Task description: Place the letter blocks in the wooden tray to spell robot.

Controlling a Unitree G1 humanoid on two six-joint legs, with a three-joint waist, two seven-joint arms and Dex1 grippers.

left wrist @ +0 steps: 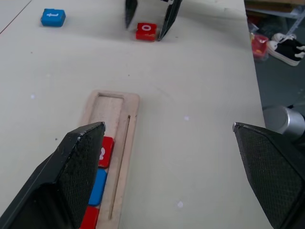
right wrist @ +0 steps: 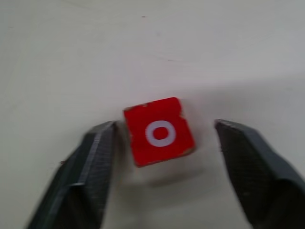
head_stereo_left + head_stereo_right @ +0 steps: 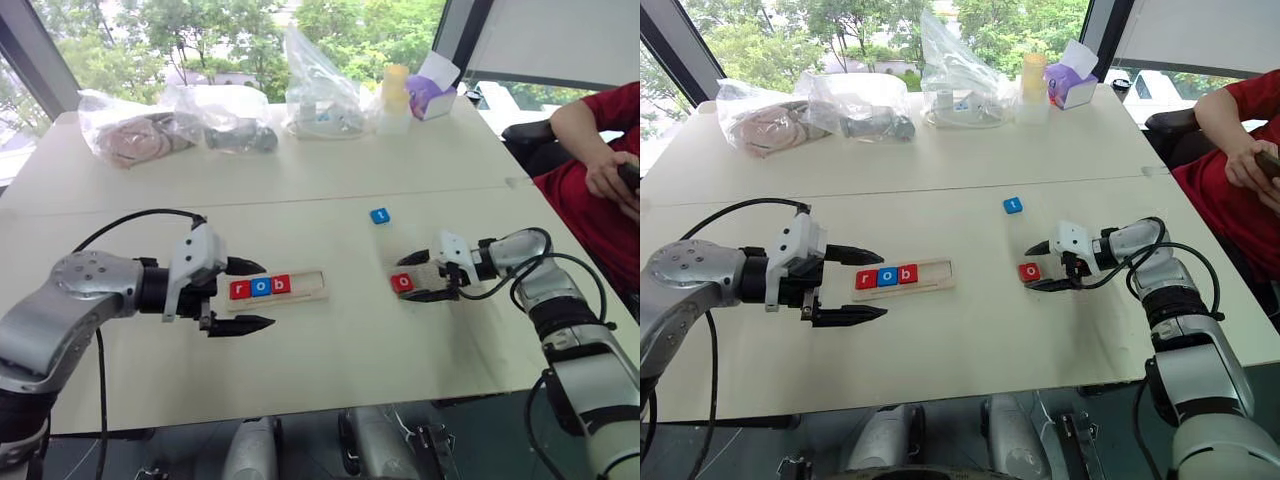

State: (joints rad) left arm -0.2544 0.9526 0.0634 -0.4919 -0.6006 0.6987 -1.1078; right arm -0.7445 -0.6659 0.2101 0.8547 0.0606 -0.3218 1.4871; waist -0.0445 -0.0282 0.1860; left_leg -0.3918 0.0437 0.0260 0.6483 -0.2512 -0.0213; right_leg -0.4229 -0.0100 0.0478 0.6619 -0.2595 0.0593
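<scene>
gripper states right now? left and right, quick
Left gripper: open, empty, beside the wooden tray.
Right gripper: open, fingers either side of the red o block on the table, not gripping it.

The wooden tray (image 3: 277,288) lies on the table (image 3: 330,350); three letter blocks (image 3: 260,287) sit in its left part; the o block (image 3: 401,283) lies to its right; the t block (image 3: 379,216) lies farther back.

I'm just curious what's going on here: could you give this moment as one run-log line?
tray: r, o, b in | right gripper: open around red o block on table | blue t block: loose | left gripper: open, empty
</scene>
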